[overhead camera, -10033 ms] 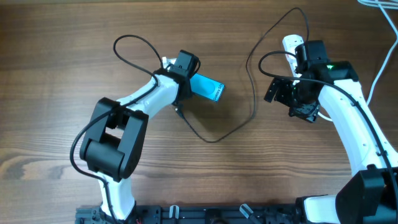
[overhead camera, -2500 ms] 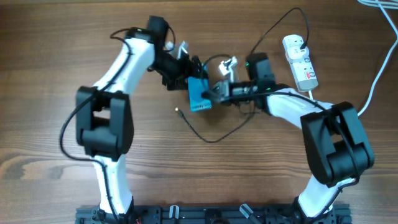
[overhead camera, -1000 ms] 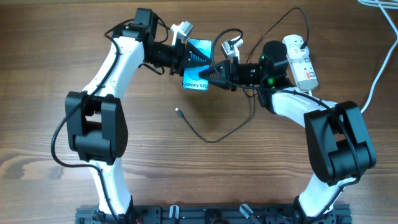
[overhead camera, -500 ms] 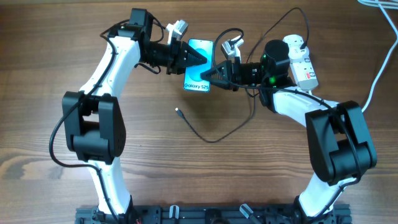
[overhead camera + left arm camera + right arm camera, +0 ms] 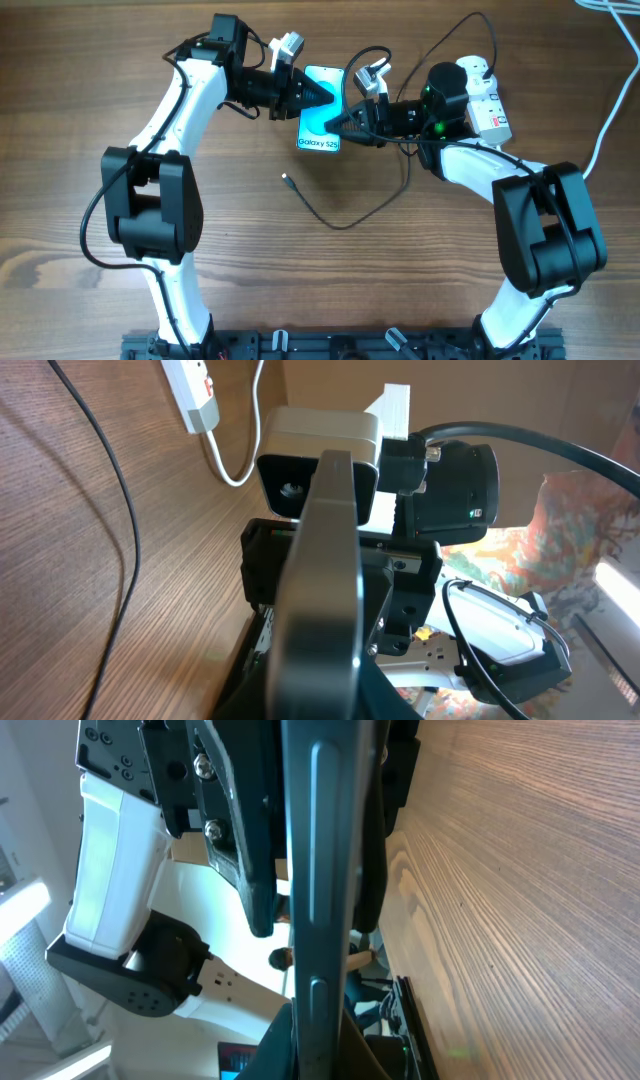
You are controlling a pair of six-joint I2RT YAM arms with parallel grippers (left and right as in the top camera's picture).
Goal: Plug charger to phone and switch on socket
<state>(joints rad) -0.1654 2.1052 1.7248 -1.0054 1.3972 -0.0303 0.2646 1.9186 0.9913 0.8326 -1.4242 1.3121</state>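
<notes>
Two white-and-black arms are seen over one brown wooden table (image 5: 60,120). The left gripper (image 5: 320,97) is reached in from the left. Its fingers are set about the upper left edge of one small rectangular phone with a teal-blue screen and a white text strip (image 5: 314,128). Whether they are clamped on it or merely beside it cannot be told. In the left wrist view the phone (image 5: 318,590) is shown edge-on, rising from between those fingers. The phone is thus placed between the two sets of fingers, which are pointed at each other.

The right gripper (image 5: 338,124) is clenched on the phone's right edge. In the right wrist view the phone (image 5: 320,870) is seen edge-on, running straight out from between its fingers.

One long thin black cable (image 5: 340,224) is laid in a curve on the table, nearer the robot's base than either set of fingers. Its single small connector tip (image 5: 285,179) lies free, well apart from the phone and from every finger.

One short white power strip with red markings (image 5: 487,108) is placed behind the right gripper's wrist, away from its fingertips. One thick white cord (image 5: 608,110) is run along the far right.
</notes>
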